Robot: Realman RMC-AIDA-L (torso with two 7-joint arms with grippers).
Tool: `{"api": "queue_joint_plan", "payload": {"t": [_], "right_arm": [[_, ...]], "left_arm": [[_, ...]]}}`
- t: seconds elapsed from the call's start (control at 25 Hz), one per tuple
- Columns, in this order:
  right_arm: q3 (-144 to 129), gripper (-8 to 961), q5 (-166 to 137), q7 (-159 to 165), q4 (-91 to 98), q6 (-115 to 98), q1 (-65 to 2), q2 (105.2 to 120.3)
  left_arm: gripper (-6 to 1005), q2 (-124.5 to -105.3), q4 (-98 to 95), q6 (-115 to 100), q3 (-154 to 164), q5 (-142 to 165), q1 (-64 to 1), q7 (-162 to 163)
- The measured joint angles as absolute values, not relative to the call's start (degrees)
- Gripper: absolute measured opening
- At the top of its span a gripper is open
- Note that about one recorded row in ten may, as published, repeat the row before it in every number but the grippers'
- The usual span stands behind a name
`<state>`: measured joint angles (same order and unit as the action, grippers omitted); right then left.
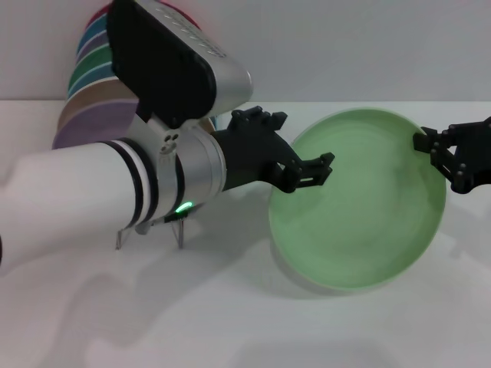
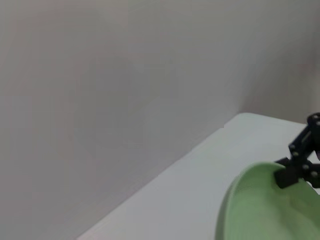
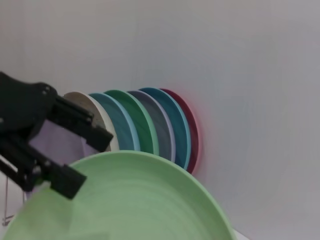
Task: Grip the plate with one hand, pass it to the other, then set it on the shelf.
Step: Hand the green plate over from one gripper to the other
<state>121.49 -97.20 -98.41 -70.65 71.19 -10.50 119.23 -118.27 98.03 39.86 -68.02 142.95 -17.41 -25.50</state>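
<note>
The pale green plate [image 1: 360,215] hangs tilted above the table, its face toward me. My right gripper [image 1: 434,153] is at the far right, shut on the plate's right rim; the left wrist view shows that gripper [image 2: 292,170] clamped on the plate [image 2: 260,210]. My left gripper [image 1: 316,172], on the arm with the green light, is at the plate's left rim. In the right wrist view the left gripper [image 3: 90,161] stands open with the plate [image 3: 135,200] rim between its two fingers. The wire shelf [image 1: 149,228] stands behind the left arm and is mostly hidden.
Several coloured plates [image 1: 90,84] stand on edge in the rack at the back left, against the wall; the right wrist view shows the same row of plates [image 3: 150,125]. The bulky left arm [image 1: 84,192] covers the table's left side. The white table [image 1: 253,322] lies bare in front.
</note>
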Motion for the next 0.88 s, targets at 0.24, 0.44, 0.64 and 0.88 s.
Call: {"api": "queue_joint_plan", "payload": {"t": [0.24, 0.44, 0.64, 0.88], "right_arm": [[121.3, 63, -97.1, -98.3, -70.7, 71.3, -10.6, 119.27], [120.8, 71, -96.7, -98.2, -70.5, 71.5, -10.6, 119.27], [120.5, 80, -96.7, -98.2, -70.5, 71.5, -10.6, 119.21], [120.4, 90, -96.7, -98.2, -70.6, 71.7, -10.6, 119.12]], "left_arm": [[779, -118.38, 96.4, 39.6, -67.8, 142.9, -18.5, -25.5], [778, -118.39, 95.4, 38.9, -67.8, 142.9, -18.9, -25.5], [777, -118.28, 95.5, 38.5, -68.1, 142.9, -18.9, -26.2], [633, -118.33, 95.8, 38.7, -68.0, 143.1, -19.1, -27.8]]}}
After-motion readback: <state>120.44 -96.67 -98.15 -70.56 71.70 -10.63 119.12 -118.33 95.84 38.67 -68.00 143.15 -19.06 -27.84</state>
